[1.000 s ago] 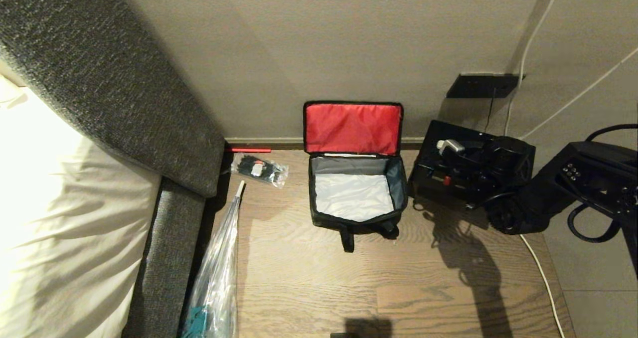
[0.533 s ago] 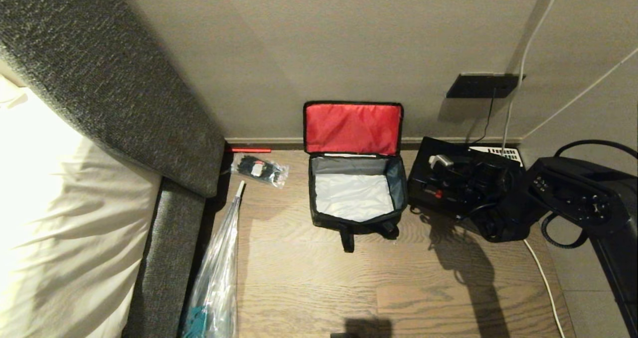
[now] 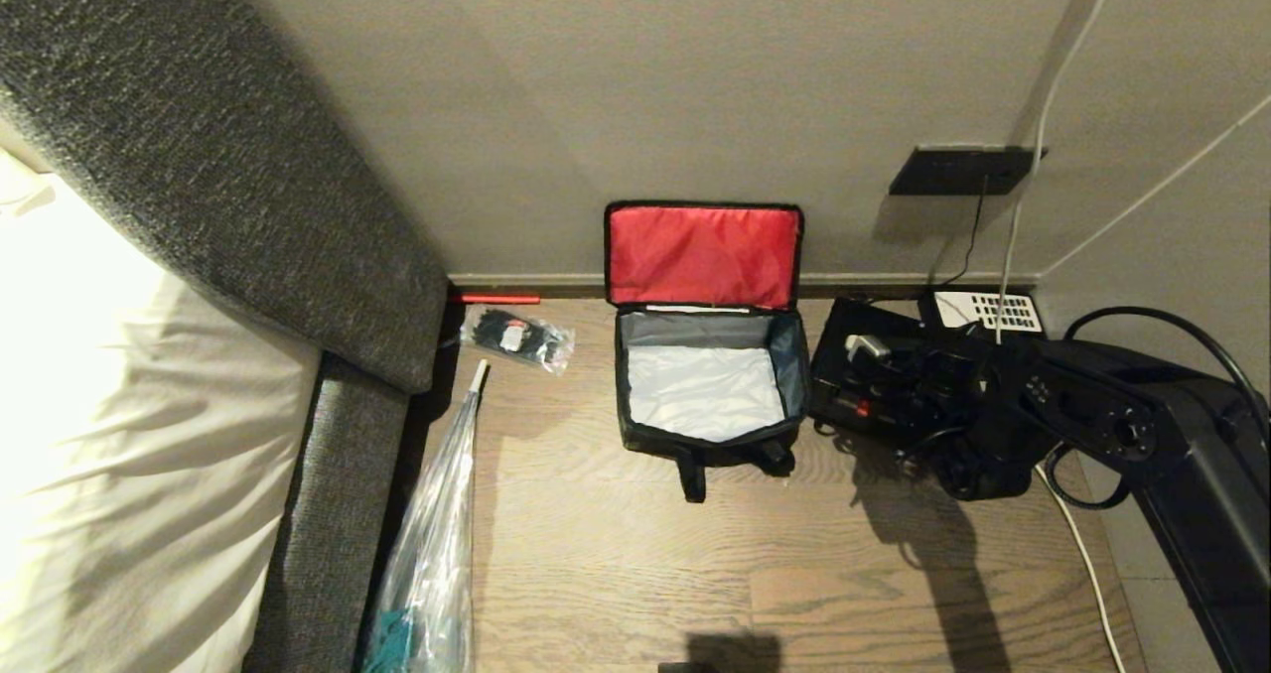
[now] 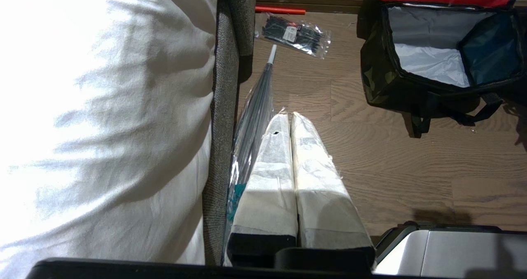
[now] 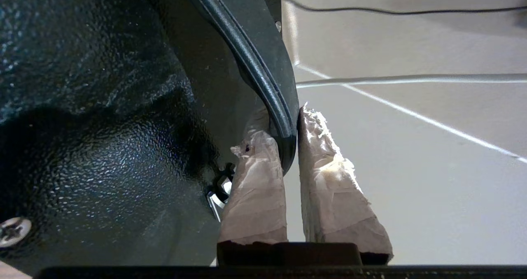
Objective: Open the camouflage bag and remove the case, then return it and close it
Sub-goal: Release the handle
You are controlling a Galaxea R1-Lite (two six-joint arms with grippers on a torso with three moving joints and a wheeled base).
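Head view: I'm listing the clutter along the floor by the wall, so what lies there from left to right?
Grey headboard → clear packet → camouflage bag, lid open → black case held by the right gripper → white-keyed phone.

The camouflage bag (image 3: 707, 395) stands open on the wooden floor against the wall, its red-lined lid (image 3: 702, 254) upright and its pale interior showing. The black case (image 3: 864, 380) sits just beside it, pinched at its edge by the right tool (image 5: 290, 147).
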